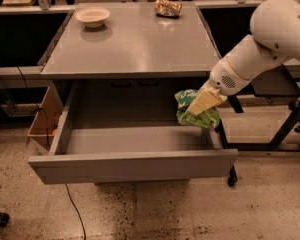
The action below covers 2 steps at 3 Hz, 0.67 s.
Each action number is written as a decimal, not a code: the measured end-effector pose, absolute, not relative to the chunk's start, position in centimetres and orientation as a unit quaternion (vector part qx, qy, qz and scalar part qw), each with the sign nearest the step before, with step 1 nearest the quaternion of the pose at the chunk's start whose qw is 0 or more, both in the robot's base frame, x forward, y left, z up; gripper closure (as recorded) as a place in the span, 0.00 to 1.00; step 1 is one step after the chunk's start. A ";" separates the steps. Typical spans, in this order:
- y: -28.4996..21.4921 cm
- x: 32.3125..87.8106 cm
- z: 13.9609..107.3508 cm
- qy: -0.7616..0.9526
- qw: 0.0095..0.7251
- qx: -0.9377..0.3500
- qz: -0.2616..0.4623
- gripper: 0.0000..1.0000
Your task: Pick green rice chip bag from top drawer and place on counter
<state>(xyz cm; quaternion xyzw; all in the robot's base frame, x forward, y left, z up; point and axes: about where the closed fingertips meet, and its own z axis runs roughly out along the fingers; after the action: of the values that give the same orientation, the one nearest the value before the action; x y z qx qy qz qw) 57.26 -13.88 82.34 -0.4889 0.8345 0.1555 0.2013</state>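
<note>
Gripper [202, 104] sits at the right rear corner of the open top drawer [135, 165], just below the front edge of the tabletop [135, 44]. White arm [262, 46] comes in from upper right, its far end cut off by the frame edge. Jaws are clenched on the green rice chip bag [184, 99]: one cream-coloured jaw lies across the bag's front, the other is hidden behind it, so only one side of the grip shows. Bag hangs crumpled in the air by the drawer's right wall, above the drawer floor & not on the tabletop; its white lettering is partly covered & can't be read. Drawer is pulled out w/ its grey floor showing, but the back part lies in shadow under the tabletop & is hard to make out. At the far end of the tabletop: pale bowl [92, 16] at left, brownish-gold snack bag [168, 8] right of centre, well apart. Left of the drawer is a cardboard box [40, 121], partly hidden by the drawer side. At right, behind the arm, a black side table [277, 86], partly blocked. A cable [72, 204] runs across the speckled floor [190, 209] and out the bottom edge.
</note>
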 end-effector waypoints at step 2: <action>-16.3 59.5 87.7 0.830 0.247 -0.489 0.108 1.00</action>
<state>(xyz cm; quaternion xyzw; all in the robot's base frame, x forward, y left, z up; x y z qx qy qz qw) 59.46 -16.31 87.73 -0.4886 0.8298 0.1078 0.2472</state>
